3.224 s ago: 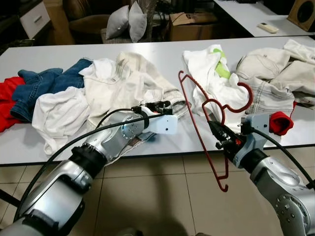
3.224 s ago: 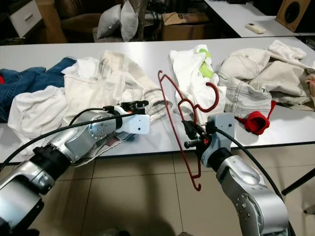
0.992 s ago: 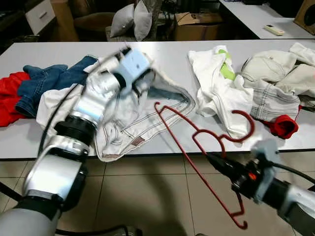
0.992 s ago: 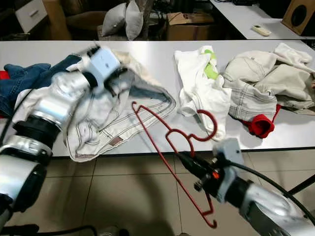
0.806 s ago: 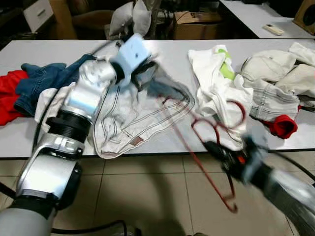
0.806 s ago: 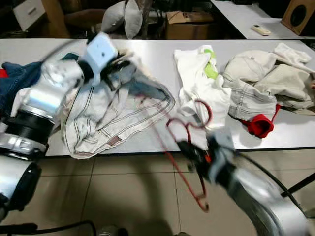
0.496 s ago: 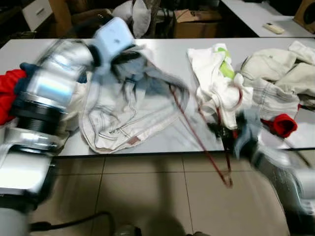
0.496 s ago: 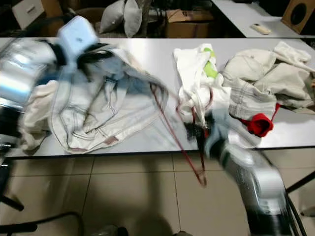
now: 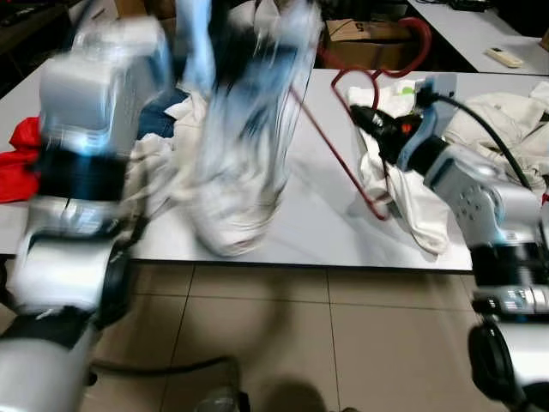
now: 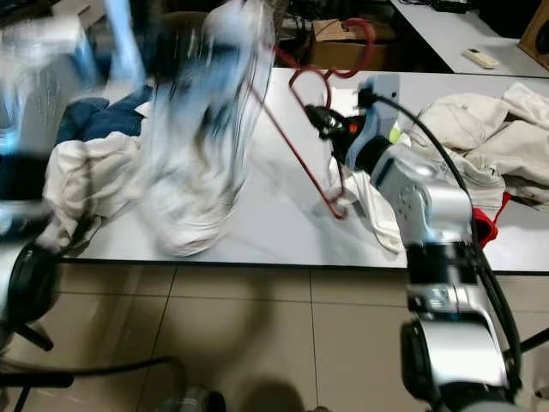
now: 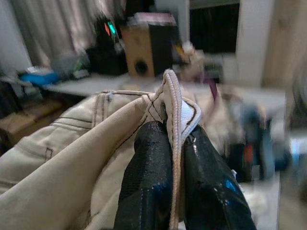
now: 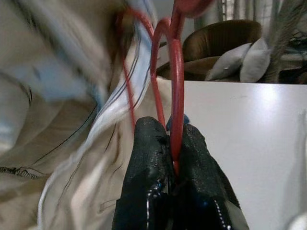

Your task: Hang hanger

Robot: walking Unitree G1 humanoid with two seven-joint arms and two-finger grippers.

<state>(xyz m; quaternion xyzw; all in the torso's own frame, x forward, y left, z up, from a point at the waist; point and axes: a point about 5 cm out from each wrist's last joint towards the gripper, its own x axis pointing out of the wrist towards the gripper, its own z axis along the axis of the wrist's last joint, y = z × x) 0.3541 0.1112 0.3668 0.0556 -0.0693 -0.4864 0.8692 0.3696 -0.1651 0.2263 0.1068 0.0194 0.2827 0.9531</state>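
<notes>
A red wire hanger is held up over the white table, hook uppermost, by my right gripper, which is shut on its neck. A cream pair of trousers hangs blurred from the upper left, its lower end on the table. My left gripper is shut on its stitched edge. The hanger sits just right of the lifted trousers; whether they touch is unclear.
Blue jeans, white cloth and a red garment lie at the table's left. White and cream clothes pile at the right. A cardboard box and cushions stand behind. Tiled floor lies in front.
My left arm has pulled the cream trousers up off the table. My right arm has raised the hanger from below the table's edge to above the tabletop. The camera has shifted too.
</notes>
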